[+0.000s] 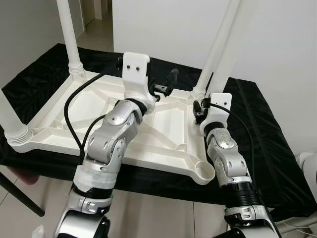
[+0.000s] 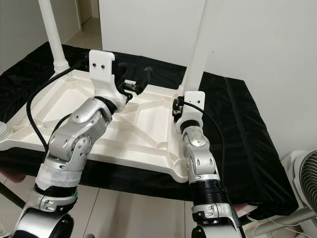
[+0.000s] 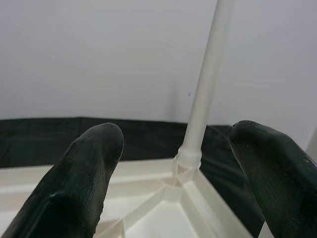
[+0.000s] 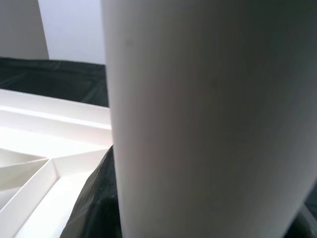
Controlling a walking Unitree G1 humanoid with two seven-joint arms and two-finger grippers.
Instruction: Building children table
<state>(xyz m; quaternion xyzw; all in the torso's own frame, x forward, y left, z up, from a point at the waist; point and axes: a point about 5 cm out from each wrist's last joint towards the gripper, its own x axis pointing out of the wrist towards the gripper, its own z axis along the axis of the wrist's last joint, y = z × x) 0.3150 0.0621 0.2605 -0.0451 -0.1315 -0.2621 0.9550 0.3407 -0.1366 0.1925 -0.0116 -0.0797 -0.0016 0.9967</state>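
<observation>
A white plastic children's table (image 1: 163,134) lies upside down on a black cloth (image 1: 257,129) covering a raised surface, its ribbed underside facing up. Three white legs stand upright in its corner sockets: one at the far left (image 1: 69,34), one at the near left (image 1: 10,119), and one at the far right (image 1: 220,44) (the near-right socket (image 1: 204,171) holds none). The left gripper (image 1: 166,84) hovers over the tabletop's far edge with its fingers (image 3: 89,168) spread apart. The right gripper (image 1: 200,109) is in front of the far-right leg, fingers pinching a separate fourth leg.
</observation>
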